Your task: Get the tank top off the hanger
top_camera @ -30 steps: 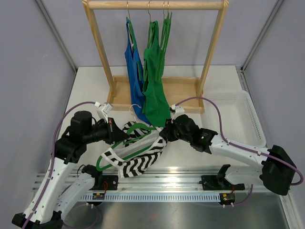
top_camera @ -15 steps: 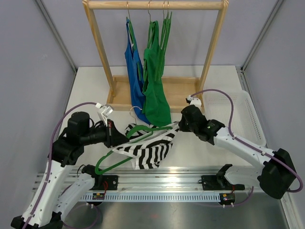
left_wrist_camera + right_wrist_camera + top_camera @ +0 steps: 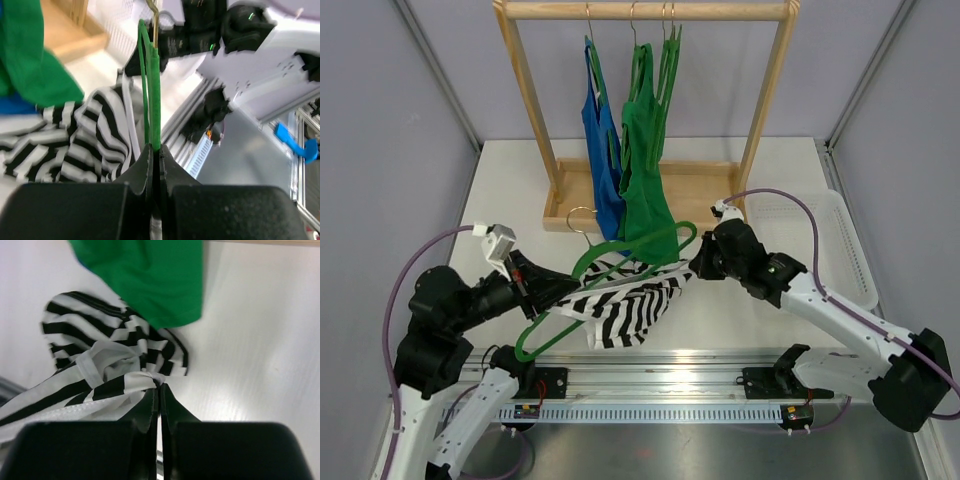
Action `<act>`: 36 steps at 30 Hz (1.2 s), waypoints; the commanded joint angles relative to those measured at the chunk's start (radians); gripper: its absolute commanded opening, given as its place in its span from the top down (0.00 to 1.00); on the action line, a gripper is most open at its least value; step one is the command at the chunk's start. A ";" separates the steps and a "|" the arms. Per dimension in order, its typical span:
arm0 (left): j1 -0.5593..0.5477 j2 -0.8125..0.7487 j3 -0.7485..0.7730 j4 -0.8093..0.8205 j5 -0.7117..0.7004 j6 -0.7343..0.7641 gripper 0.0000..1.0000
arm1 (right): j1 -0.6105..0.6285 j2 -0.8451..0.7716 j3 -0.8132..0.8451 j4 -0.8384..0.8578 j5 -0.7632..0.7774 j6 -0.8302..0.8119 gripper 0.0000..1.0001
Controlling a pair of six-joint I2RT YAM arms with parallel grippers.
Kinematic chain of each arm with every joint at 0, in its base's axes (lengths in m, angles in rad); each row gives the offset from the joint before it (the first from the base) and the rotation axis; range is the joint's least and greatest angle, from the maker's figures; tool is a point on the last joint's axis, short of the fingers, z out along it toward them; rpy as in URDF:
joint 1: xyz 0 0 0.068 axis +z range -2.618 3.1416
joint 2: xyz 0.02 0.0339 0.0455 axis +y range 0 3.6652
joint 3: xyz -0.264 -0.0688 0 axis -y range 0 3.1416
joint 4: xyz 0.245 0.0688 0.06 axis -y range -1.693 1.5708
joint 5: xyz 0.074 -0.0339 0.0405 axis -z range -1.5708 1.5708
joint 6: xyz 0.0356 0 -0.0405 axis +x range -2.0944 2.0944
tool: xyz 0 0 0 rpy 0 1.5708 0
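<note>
Top external view: left gripper (image 3: 560, 290) clamps the green hanger (image 3: 538, 330), right gripper (image 3: 695, 265) pinches the striped tank top (image 3: 625, 310), mid-removal; next probably calls for pulling them apart.

Table (image 3: 510, 190): white, matte.
Wooden rack (image 3: 705, 188): base, rear centre.
Mesh basket (image 3: 845, 250): white, right side.
Striped tank top (image 3: 625, 318): partly resting, front centre.

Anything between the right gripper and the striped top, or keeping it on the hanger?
Nothing visible: right gripper pinches the striped tank top directly, left gripper clamps the green hanger. Whether a strap loops it is unclear.
</note>
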 commanded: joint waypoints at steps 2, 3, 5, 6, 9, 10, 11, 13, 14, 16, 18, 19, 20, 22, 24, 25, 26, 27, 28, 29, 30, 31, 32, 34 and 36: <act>-0.003 -0.089 -0.022 0.378 -0.069 -0.123 1.00 | -0.019 -0.119 -0.048 0.106 -0.221 -0.052 1.00; -0.003 -0.115 -0.028 0.406 -0.134 -0.129 1.00 | -0.021 -0.136 -0.056 0.147 -0.267 -0.058 1.00; -0.003 -0.138 -0.046 0.487 -0.211 -0.132 1.00 | -0.021 -0.158 -0.062 0.163 -0.403 -0.079 1.00; -0.003 -0.150 -0.052 0.512 -0.298 -0.138 1.00 | -0.019 -0.153 -0.059 0.160 -0.457 -0.094 1.00; -0.003 -0.172 -0.060 0.586 -0.405 -0.119 1.00 | -0.019 -0.126 -0.048 0.148 -0.667 -0.107 1.00; -0.003 -0.167 -0.064 0.643 -0.443 -0.109 1.00 | -0.005 -0.118 -0.050 0.151 -0.756 -0.102 1.00; -0.003 -0.164 -0.068 0.664 -0.457 -0.103 1.00 | 0.013 -0.121 -0.051 0.146 -0.766 -0.110 1.00; -0.002 -0.144 -0.068 0.722 -0.488 -0.106 0.99 | 0.044 -0.142 -0.054 0.100 -0.696 -0.139 1.00; -0.003 -0.115 -0.071 0.798 -0.479 -0.106 0.98 | 0.061 -0.147 -0.058 0.085 -0.679 -0.150 1.00; -0.002 -0.074 -0.072 0.880 -0.445 -0.106 0.99 | 0.061 -0.143 -0.056 0.033 -0.633 -0.173 1.00; -0.003 -0.015 -0.068 0.984 -0.425 -0.109 1.00 | 0.062 -0.135 -0.045 -0.048 -0.551 -0.179 1.00; -0.003 -0.001 -0.074 1.029 -0.420 -0.112 1.00 | 0.061 -0.129 -0.045 -0.067 -0.475 -0.187 1.00; -0.003 0.011 -0.081 1.123 -0.420 -0.117 1.00 | 0.061 -0.127 -0.042 -0.089 -0.433 -0.185 1.00; -0.003 0.020 -0.088 1.188 -0.471 -0.109 1.00 | 0.061 -0.107 -0.042 -0.151 -0.309 -0.164 1.00; -0.003 0.016 -0.086 1.230 -0.555 -0.059 1.00 | 0.061 -0.095 -0.051 -0.165 -0.270 -0.151 1.00; -0.003 0.014 -0.103 1.254 -0.642 -0.041 1.00 | 0.061 -0.083 -0.061 -0.159 -0.281 -0.139 1.00; -0.003 0.016 -0.123 1.341 -0.674 -0.022 1.00 | 0.061 -0.077 -0.064 -0.153 -0.293 -0.134 1.00; -0.003 0.022 -0.141 1.395 -0.704 0.002 1.00 | 0.062 -0.072 -0.070 -0.124 -0.307 -0.127 1.00; -0.003 0.037 -0.162 1.465 -0.705 0.018 1.00 | 0.062 -0.072 -0.085 -0.100 -0.348 -0.112 1.00; -0.003 0.051 -0.166 1.487 -0.681 0.035 1.00 | 0.061 -0.077 -0.094 -0.075 -0.379 -0.099 1.00; -0.003 0.062 -0.170 1.506 -0.607 0.068 1.00 | 0.062 -0.087 -0.105 -0.001 -0.414 -0.089 1.00; -0.003 0.083 -0.175 1.533 -0.563 0.069 1.00 | 0.061 -0.124 -0.128 0.052 -0.506 -0.053 1.00; -0.003 0.089 -0.187 1.541 -0.522 0.058 1.00 | 0.062 -0.144 -0.137 0.109 -0.552 -0.032 1.00; -0.003 0.105 -0.198 1.558 -0.408 -0.016 1.00 | 0.062 -0.188 -0.148 0.270 -0.647 0.038 1.00; -0.003 0.128 -0.227 1.593 -0.288 -0.092 1.00 | 0.062 -0.196 -0.116 0.304 -0.668 0.050 1.00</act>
